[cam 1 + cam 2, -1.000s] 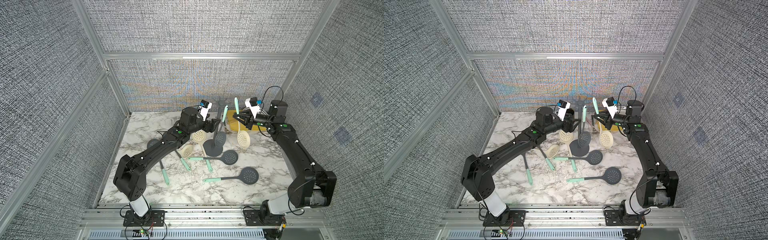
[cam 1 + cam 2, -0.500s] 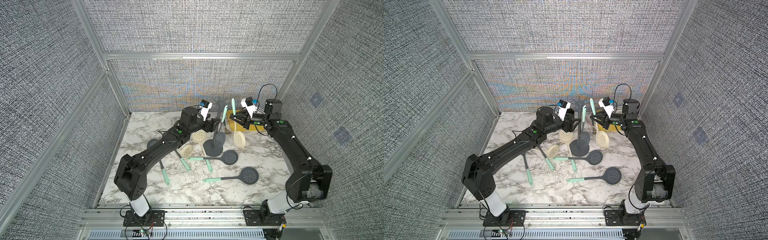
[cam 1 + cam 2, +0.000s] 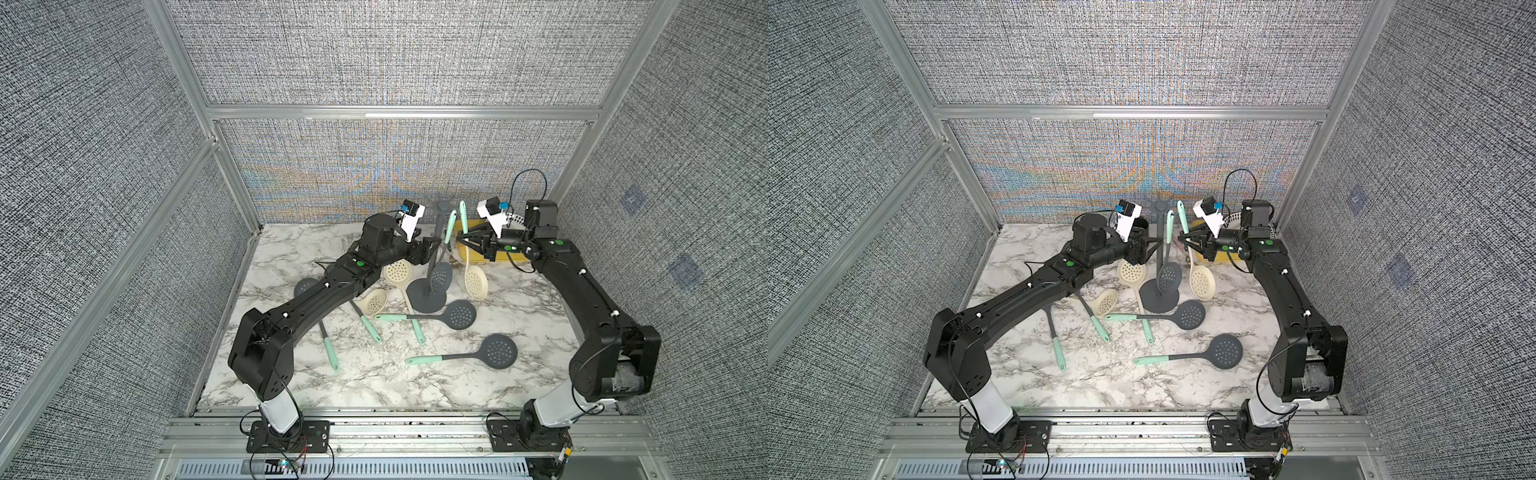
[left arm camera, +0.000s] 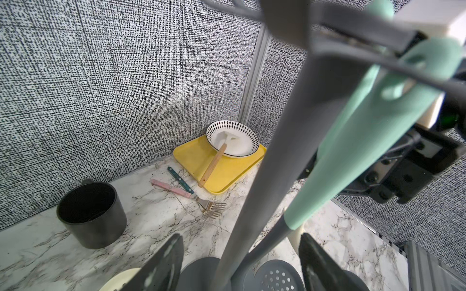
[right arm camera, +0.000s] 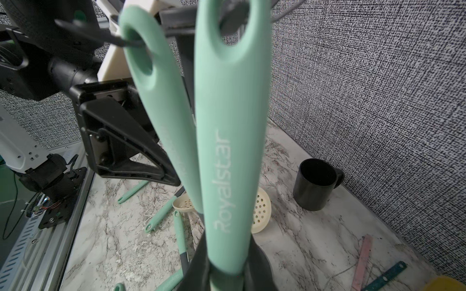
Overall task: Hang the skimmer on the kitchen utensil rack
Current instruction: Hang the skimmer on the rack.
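The kitchen utensil rack [image 3: 426,296] stands mid-table, its crown [image 3: 441,205] at the top of the thin pole [image 4: 264,163]. A dark grey skimmer [image 3: 441,276] with a mint handle [image 5: 156,88] hangs from one hook. My right gripper [image 3: 461,239] is shut on the mint handle [image 5: 229,126] of a cream skimmer [image 3: 476,282], held upright with its handle hole close beside the crown. In the right wrist view the gripper [image 5: 227,272] clamps the handle's lower end. My left gripper [image 3: 432,245] is open, its jaws on either side of the pole without touching it [image 4: 239,252].
Several more skimmers lie on the marble table [image 3: 457,382] in front of and left of the rack base. A black cup [image 4: 92,214] stands at the back wall. A yellow tray [image 4: 227,171] with a patterned bowl [image 4: 232,138] sits in the back corner, two forks [image 4: 196,196] beside it.
My right gripper has carried the cream skimmer leftwards, closer to the rack's crown. The left gripper stays around the pole, its jaws slightly narrower.
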Controlling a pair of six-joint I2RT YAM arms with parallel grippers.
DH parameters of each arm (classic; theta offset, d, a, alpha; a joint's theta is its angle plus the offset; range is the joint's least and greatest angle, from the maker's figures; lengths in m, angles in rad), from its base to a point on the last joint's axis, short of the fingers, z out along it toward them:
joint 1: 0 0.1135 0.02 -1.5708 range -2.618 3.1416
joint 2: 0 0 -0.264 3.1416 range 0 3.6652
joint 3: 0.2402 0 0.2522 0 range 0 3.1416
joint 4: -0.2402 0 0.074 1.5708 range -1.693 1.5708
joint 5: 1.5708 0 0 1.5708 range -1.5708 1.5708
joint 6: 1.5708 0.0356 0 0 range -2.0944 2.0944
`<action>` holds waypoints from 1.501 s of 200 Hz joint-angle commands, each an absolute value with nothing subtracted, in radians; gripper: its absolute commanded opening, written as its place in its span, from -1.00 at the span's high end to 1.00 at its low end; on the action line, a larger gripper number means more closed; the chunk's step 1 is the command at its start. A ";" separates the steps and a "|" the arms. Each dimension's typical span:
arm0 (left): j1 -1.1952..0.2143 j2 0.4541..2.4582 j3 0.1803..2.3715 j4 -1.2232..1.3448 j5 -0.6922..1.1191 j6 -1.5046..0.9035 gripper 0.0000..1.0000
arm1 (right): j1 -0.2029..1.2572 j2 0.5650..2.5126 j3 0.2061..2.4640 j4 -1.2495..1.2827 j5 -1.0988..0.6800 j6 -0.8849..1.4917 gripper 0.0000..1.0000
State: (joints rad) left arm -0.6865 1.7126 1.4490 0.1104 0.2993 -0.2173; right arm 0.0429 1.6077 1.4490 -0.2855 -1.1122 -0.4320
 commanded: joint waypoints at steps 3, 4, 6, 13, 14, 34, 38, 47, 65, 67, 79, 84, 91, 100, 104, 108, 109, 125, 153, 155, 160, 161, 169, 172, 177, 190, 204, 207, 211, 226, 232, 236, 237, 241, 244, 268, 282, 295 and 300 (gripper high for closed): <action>-0.687 1.714 1.458 0.138 0.316 -0.213 -0.48 | 0.050 1.624 1.464 -0.347 -1.124 -0.465 1.00; -0.687 1.715 1.459 0.138 0.317 -0.212 -0.48 | 0.051 1.624 1.464 -0.348 -1.125 -0.466 1.00; -0.686 1.715 1.459 0.137 0.316 -0.212 -0.48 | 0.051 1.624 1.464 -0.351 -1.125 -0.467 1.00; -0.686 1.713 1.460 0.137 0.316 -0.211 -0.49 | 0.053 1.631 1.465 -0.359 -1.128 -0.476 1.00; -0.686 1.713 1.460 0.137 0.315 -0.211 -0.49 | 0.053 1.631 1.465 -0.361 -1.129 -0.476 1.00; -0.687 1.713 1.460 0.135 0.315 -0.210 -0.49 | 0.058 1.648 1.472 -0.386 -1.138 -0.492 1.00; -0.687 1.713 1.460 0.134 0.316 -0.209 -0.49 | 0.060 1.653 1.476 -0.392 -1.138 -0.495 1.00; -0.687 1.712 1.459 0.135 0.316 -0.209 -0.49 | 0.059 1.659 1.484 -0.403 -1.141 -0.498 1.00; -0.686 1.709 1.459 0.131 0.315 -0.207 -0.49 | 0.059 1.662 1.493 -0.405 -1.147 -0.496 0.99; -0.686 1.709 1.459 0.130 0.315 -0.207 -0.49 | 0.059 1.662 1.493 -0.404 -1.147 -0.496 0.98; -0.686 1.708 1.457 0.131 0.314 -0.207 -0.49 | 0.059 1.656 1.493 -0.401 -1.155 -0.495 0.90; -0.686 1.707 1.456 0.130 0.314 -0.207 -0.50 | 0.060 1.653 1.493 -0.398 -1.157 -0.493 0.86; -0.686 1.706 1.456 0.130 0.313 -0.206 -0.50 | 0.059 1.650 1.493 -0.396 -1.158 -0.491 0.80; -0.687 1.706 1.456 0.130 0.313 -0.207 -0.51 | 0.060 1.645 1.493 -0.391 -1.160 -0.487 0.75; -0.686 1.707 1.456 0.130 0.313 -0.207 -0.51 | 0.061 1.642 1.491 -0.386 -1.159 -0.483 0.70; -0.686 1.706 1.456 0.130 0.313 -0.207 -0.51 | 0.060 1.639 1.491 -0.383 -1.160 -0.481 0.66; -0.686 1.705 1.456 0.130 0.313 -0.207 -0.51 | 0.061 1.638 1.491 -0.382 -1.161 -0.480 0.65; -0.687 1.702 1.451 0.131 0.310 -0.207 -0.53 | 0.060 1.625 1.484 -0.362 -1.158 -0.466 0.45; -0.686 1.697 1.445 0.129 0.302 -0.206 -0.55 | 0.061 1.602 1.464 -0.321 -1.149 -0.440 0.11; -0.687 1.696 1.445 0.129 0.301 -0.205 -0.55 | 0.061 1.601 1.464 -0.320 -1.148 -0.439 0.10; -0.686 1.694 1.443 0.129 0.297 -0.204 -0.56 | 0.060 1.598 1.463 -0.317 -1.146 -0.437 0.08; -0.686 1.694 1.442 0.129 0.297 -0.204 -0.55 | 0.061 1.598 1.463 -0.316 -1.146 -0.437 0.08; -0.686 1.692 1.440 0.129 0.292 -0.204 -0.56 | 0.061 1.594 1.461 -0.314 -1.140 -0.436 0.06; -0.686 1.692 1.440 0.128 0.290 -0.202 -0.56 | 0.061 1.592 1.460 -0.312 -1.136 -0.435 0.04; -0.686 1.692 1.440 0.126 0.289 -0.202 -0.56 | 0.061 1.588 1.458 -0.310 -1.130 -0.433 0.02; -0.686 1.691 1.439 0.123 0.288 -0.201 -0.56 | 0.061 1.573 1.444 -0.289 -1.119 -0.428 0.00; -0.686 1.688 1.439 0.121 0.285 -0.201 -0.57 | 0.061 1.553 1.422 -0.255 -1.096 -0.413 0.00; -0.687 1.688 1.439 0.120 0.284 -0.201 -0.57 | 0.060 1.550 1.417 -0.249 -1.091 -0.412 0.00; -0.686 1.687 1.439 0.120 0.282 -0.200 -0.57 | 0.060 1.544 1.413 -0.241 -1.084 -0.410 0.00; -0.686 1.683 1.436 0.116 0.278 -0.199 -0.56 | 0.060 1.514 1.388 -0.195 -1.062 -0.387 0.01; -0.686 1.681 1.434 0.117 0.276 -0.198 -0.55 | 0.061 1.501 1.377 -0.173 -1.054 -0.376 0.01; -0.687 1.681 1.433 0.117 0.276 -0.196 -0.54 | 0.060 1.491 1.369 -0.156 -1.044 -0.365 0.02; -0.686 1.682 1.434 0.116 0.276 -0.196 -0.54 | 0.060 1.489 1.367 -0.153 -1.041 -0.362 0.02; -0.686 1.681 1.434 0.115 0.276 -0.197 -0.53 | 0.061 1.479 1.361 -0.135 -1.031 -0.349 0.02; -0.686 1.680 1.433 0.115 0.277 -0.197 -0.53 | 0.060 1.473 1.356 -0.123 -1.023 -0.339 0.03; -0.686 1.685 1.439 0.115 0.280 -0.199 -0.48 | 0.061 1.439 1.351 -0.071 -0.977 -0.301 0.11; -0.686 1.691 1.446 0.115 0.289 -0.201 -0.41 | 0.061 1.432 1.355 -0.038 -0.965 -0.269 0.30; -0.686 1.697 1.451 0.115 0.295 -0.202 -0.38 | 0.061 1.438 1.370 -0.023 -0.962 -0.251 0.53; -0.686 1.698 1.453 0.115 0.295 -0.202 -0.37 | 0.061 1.442 1.378 -0.024 -0.963 -0.247 0.60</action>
State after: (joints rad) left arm -0.6865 1.6917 1.4384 0.0990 0.2874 -0.2024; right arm 0.0589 1.4361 1.3552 -0.0940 -0.9966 -0.3084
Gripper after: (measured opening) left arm 0.693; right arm 0.275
